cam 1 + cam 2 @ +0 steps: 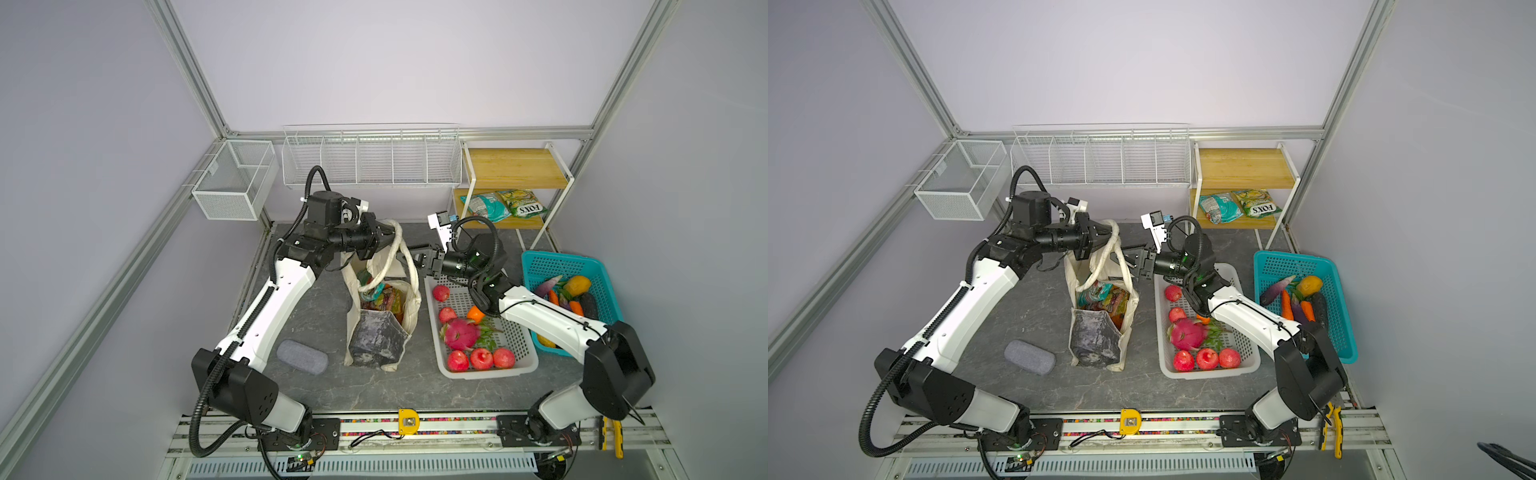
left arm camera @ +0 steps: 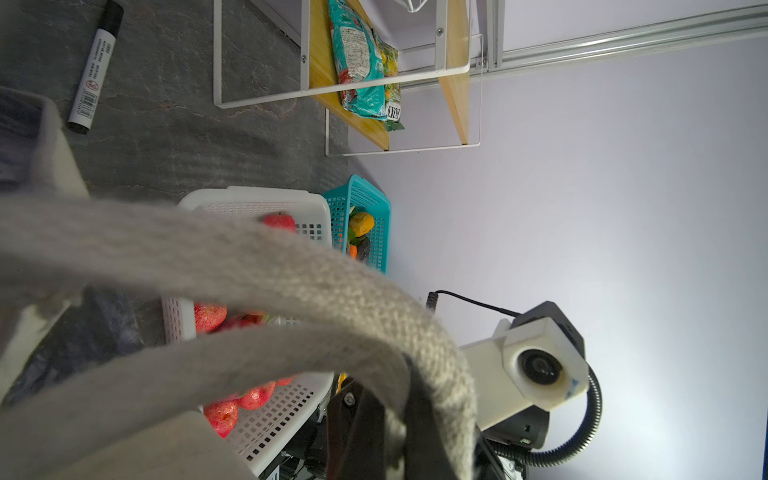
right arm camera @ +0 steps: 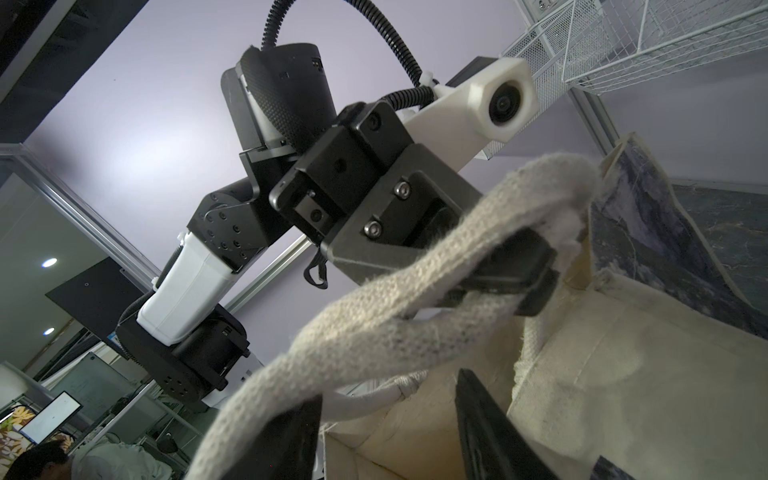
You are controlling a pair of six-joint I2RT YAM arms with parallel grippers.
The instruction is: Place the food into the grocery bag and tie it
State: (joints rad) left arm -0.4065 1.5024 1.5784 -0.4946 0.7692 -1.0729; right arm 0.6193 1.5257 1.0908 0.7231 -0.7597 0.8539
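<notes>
Above the mouth of the cream canvas tote [image 1: 411, 316] with its dark grey marbled side panel, which stands upright mid-table on the dark stone-patterned tabletop [image 1: 316, 390], the left gripper [image 1: 384, 239] has its jaws pressed together on a woven cream handle [image 1: 400, 239], holding the loop up over the bag. The left arm climbs from its base on the front rail, its white link slanting up and back. It bends at the elbow so that forearm and wrist run roughly level toward the bag's top. The right wrist view shows the pinch close up: the left gripper [image 3: 519, 282] clamps the handle [image 3: 374, 324] where it folds.

The right gripper [image 1: 415, 257] sits just beside the tote's right rim, pointing leftward, jaws spread. In its own wrist view the strap runs just beside one dark finger [image 3: 286, 440], and nothing is clamped. Its arm reaches from the front right base, slanting back over the white perforated plastic basket [image 1: 490, 368], where red apples [image 1: 481, 358] and a pink dragon fruit [image 1: 459, 334] lie.

Crinkly colourful snack packets [image 1: 380, 297] sit inside the tote. A teal packet [image 1: 488, 208] and a green packet [image 1: 521, 203] lie on the wooden shelf [image 1: 515, 166], and vegetables [image 1: 575, 307] fill the teal plastic basket [image 1: 540, 259].
</notes>
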